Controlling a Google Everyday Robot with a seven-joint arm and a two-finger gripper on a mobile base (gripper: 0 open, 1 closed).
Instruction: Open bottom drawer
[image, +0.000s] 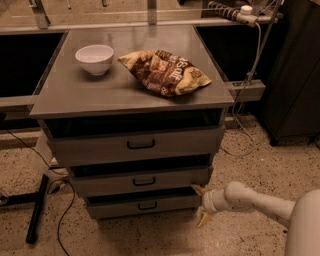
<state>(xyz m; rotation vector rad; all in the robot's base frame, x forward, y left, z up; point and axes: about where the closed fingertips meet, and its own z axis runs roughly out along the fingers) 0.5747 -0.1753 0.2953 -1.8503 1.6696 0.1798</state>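
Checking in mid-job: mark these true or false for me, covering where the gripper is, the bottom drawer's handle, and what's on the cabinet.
1. The gripper is low down, by the right end of the bottom drawer. True.
2. The fingers are closed on the bottom drawer's handle. False: the handle is free, the gripper is off to its right, and the fingers are spread apart.
3. A white bowl stands on the cabinet top. True.
4. The chip bag is inside the white bowl. False: it lies on the cabinet top, to the right of the bowl.
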